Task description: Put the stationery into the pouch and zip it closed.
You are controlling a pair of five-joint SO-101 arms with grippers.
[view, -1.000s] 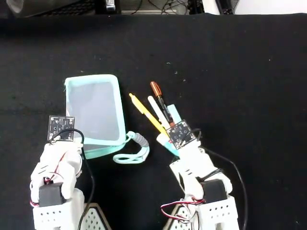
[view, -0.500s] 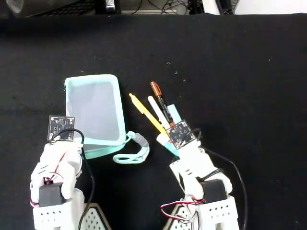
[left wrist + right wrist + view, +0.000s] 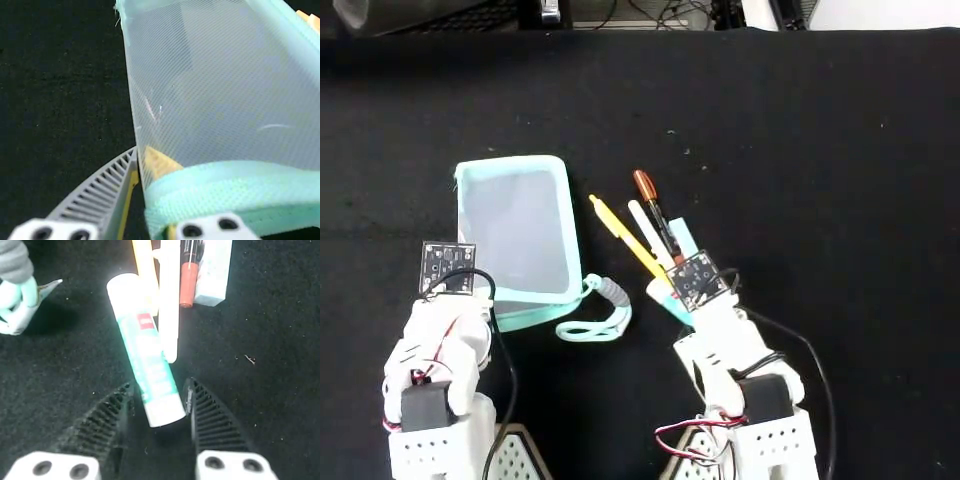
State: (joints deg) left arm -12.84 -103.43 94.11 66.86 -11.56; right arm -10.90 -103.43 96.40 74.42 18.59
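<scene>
Right claw [image 3: 159, 386] is spread astride the glue stick's [image 3: 147, 357] near end. The pens [image 3: 642, 222] lie just beyond, their near ends in view from that wrist. Left claw [image 3: 142, 170] sits at the near edge of the pouch [image 3: 515, 230], left of the pens. Mesh half covers it, so I cannot tell its grip.

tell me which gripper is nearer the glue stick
Right. The right gripper has its open jaws either side of the glue stick, at its near end. The left gripper is at the pouch, away from the stick.
</scene>
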